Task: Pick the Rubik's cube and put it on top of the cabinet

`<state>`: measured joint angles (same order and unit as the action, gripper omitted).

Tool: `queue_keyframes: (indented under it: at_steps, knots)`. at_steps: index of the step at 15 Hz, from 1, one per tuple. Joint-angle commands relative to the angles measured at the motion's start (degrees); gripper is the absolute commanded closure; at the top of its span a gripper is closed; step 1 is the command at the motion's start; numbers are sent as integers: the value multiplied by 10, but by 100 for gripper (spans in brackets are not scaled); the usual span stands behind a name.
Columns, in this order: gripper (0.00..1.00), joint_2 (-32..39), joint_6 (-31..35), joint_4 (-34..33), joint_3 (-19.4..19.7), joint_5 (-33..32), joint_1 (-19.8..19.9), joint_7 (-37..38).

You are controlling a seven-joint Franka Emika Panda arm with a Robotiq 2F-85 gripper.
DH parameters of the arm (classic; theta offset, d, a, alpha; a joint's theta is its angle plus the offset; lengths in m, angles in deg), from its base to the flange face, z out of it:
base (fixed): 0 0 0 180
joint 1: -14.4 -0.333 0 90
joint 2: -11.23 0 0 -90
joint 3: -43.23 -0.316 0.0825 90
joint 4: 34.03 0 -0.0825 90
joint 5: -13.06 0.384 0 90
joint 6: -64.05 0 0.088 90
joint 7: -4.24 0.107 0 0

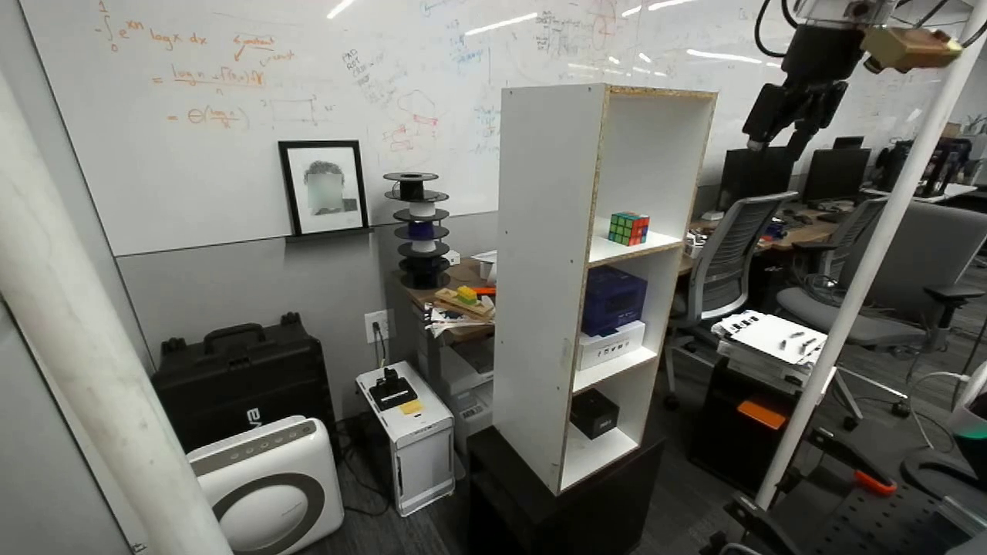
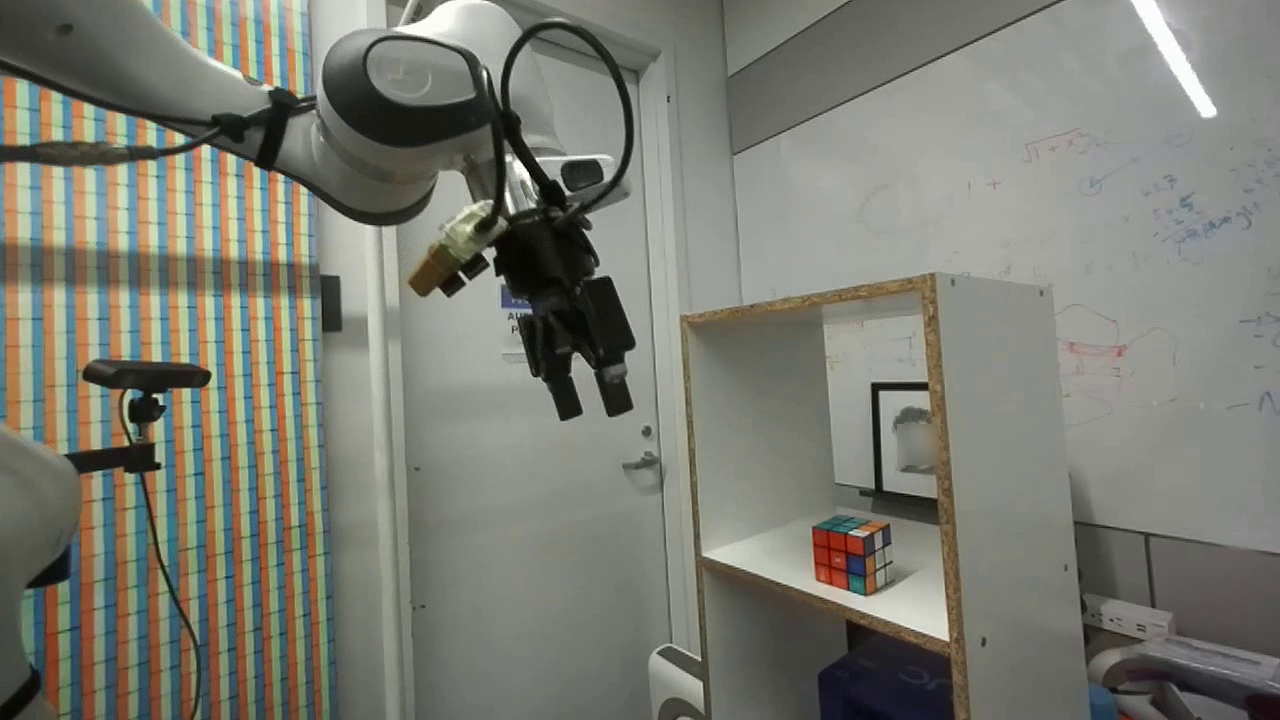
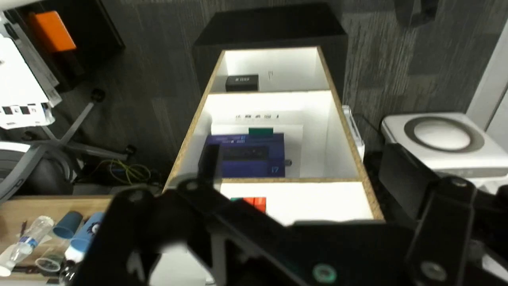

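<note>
Rubik's cube [image 2: 846,557] sits flat in the cabinet [image 2: 1005,450], equal-sided, mostly red face outward, pincer [image 2: 591,400] spread.

In both exterior views, the robot's gripper [image 2: 593,408] hangs in mid-air, tilted a little from vertical. Its two black fingers [image 2: 617,396] point down along that slant, their tips standing apart. Just above the fingers is the black gripper body [image 2: 545,252], topped by the pale wrist [image 2: 520,187], where a black cable [image 2: 561,23] loops up beside it. Above the tool, in an exterior view, a rounded white-and-grey joint [image 2: 415,75] leads into a white arm link [image 2: 150,70] that stretches off to one side. In the wrist view, the fingers reach forward from the blurred gripper body, well apart.
</note>
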<state>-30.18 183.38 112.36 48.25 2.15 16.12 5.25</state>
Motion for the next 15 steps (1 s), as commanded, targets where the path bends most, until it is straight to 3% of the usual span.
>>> queue_keyframes:
  at_steps: [1,8,12,15]
  knots:
    - [0,51,143,12,21,0,22,-21]
    - [0,241,379,-12,30,14,32,-50]
    - [0,337,474,-42,30,40,28,-60]
    - [0,402,508,-83,29,69,28,-61]
